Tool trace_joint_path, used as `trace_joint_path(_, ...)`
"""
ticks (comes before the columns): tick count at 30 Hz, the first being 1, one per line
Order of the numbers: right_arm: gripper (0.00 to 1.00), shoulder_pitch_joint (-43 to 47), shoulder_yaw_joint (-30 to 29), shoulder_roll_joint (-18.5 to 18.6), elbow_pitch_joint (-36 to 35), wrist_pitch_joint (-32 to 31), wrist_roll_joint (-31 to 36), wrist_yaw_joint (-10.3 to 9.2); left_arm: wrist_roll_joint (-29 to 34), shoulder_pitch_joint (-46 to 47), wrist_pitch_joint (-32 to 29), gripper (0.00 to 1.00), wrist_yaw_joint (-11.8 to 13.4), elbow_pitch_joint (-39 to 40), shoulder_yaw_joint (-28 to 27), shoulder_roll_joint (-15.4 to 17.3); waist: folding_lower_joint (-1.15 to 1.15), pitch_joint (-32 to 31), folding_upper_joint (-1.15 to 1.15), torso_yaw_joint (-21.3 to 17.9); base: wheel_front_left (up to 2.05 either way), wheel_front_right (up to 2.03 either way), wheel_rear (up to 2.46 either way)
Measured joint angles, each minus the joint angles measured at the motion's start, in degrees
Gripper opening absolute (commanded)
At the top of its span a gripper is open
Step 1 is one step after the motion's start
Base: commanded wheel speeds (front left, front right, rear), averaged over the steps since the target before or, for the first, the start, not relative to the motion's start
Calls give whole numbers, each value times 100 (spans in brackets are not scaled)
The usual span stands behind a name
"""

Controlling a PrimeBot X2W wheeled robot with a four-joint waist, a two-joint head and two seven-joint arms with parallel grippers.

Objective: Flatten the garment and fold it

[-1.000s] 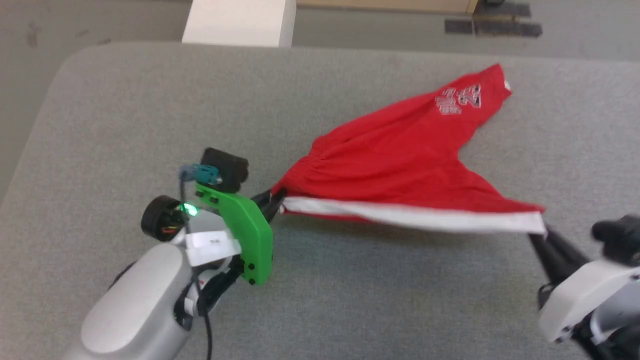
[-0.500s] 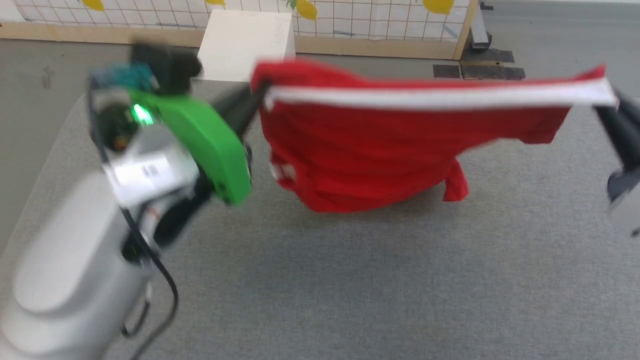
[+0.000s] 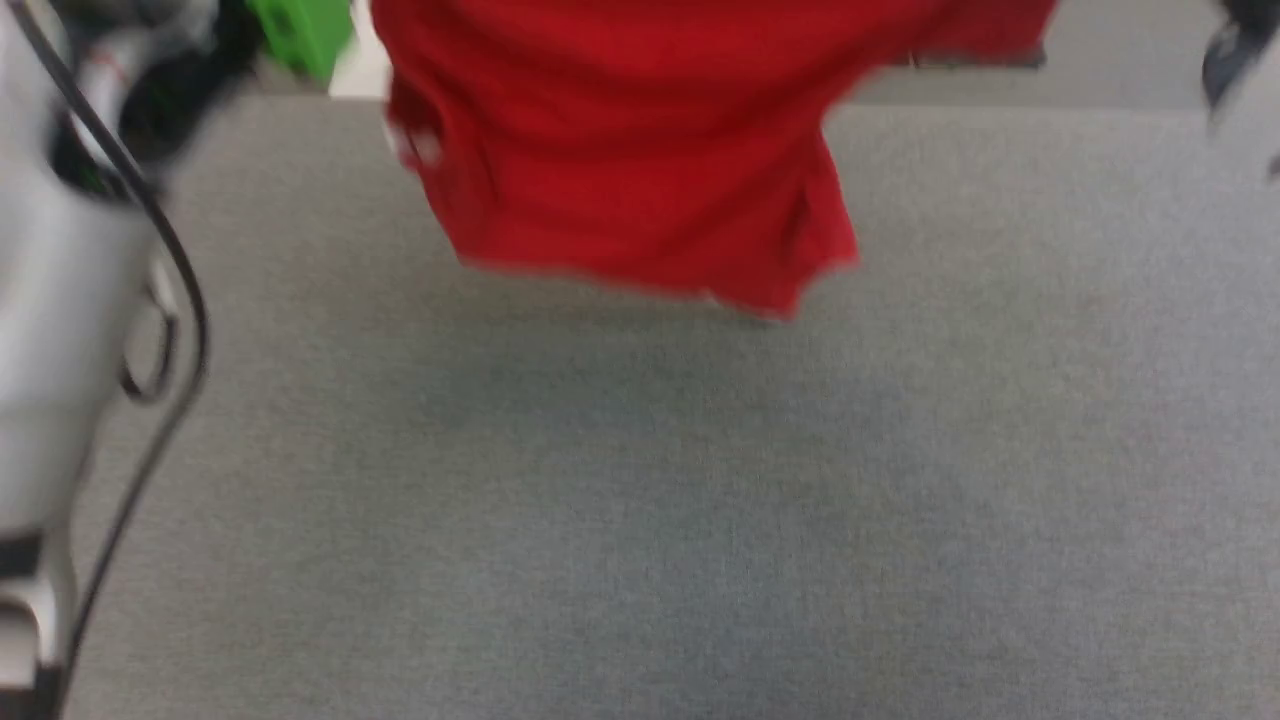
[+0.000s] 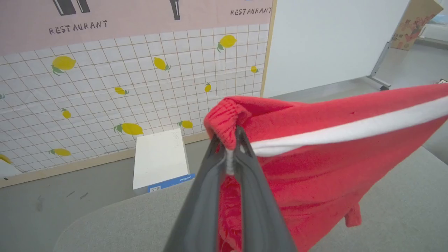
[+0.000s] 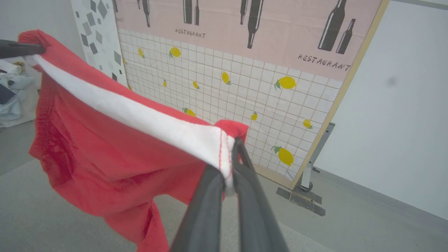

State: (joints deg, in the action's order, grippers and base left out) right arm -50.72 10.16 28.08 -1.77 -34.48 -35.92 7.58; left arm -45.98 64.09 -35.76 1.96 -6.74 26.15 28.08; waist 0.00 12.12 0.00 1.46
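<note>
From my head, all blurred, the red shorts hang in the air above the grey counter. Along my left wrist, my left pincer is clamped on the gathered waistband corner. A white box sits on the floor beyond, its contents hidden. Along my right wrist, my right pincer pinches the hem end of the white stripe, which is pulled taut.

The right hand pinches the garment at a white-striped corner. The stripe runs taut to the left hand (upper left), and the red cloth hangs above the grey counter.
</note>
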Motion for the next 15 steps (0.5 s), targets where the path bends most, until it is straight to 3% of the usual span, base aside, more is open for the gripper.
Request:
trace_joint_path(10, 0, -2427, 716, -124, 1846, 795, 201, 0, 442, 2111, 746, 0, 60, -1461, -291, -465, 1, 958, 0, -191, 0, 0, 0)
trace_joint_path(15, 0, -2847, 910, -270, 2549, 1250, 271, 0, 515, 2388, 1221, 0, 58, -1960, -310, -680, 1, 1355, 0, -277, 0, 0, 0)
